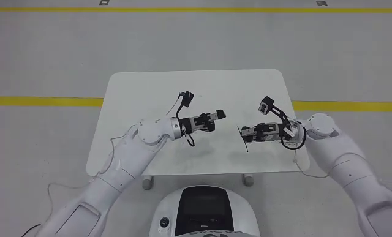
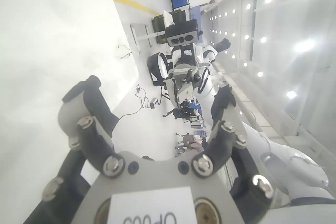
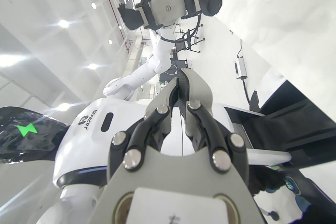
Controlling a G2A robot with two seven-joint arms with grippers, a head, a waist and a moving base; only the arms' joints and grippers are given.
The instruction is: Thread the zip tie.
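Glossy white shells along left arm (image 1: pixel 119 173) and right arm (image 1: pixel 346 160), with rounded housings at the joints. Black wrist sections, each topped by a black camera module (image 1: pixel 187 97) on a black bracket and trailing a thin black cable loop (image 1: pixel 189 141).

Left gripper (image 2: pixel 158 88): grey metal palm plate, black linkage bars, silver round-head screws (image 2: pixel 113 166) at the pivots, grey fingers faced with black pads (image 2: pixel 95 100), white label (image 2: pixel 152 205) with dark print at the base.

Right gripper (image 3: pixel 182 75): same grey plate, black links and silver screws; ribbed black pads.

White body shell (image 3: pixel 78 149) marked with dark logo lettering and a black oval window. Dark panel (image 1: pixel 199 209) on the white head.
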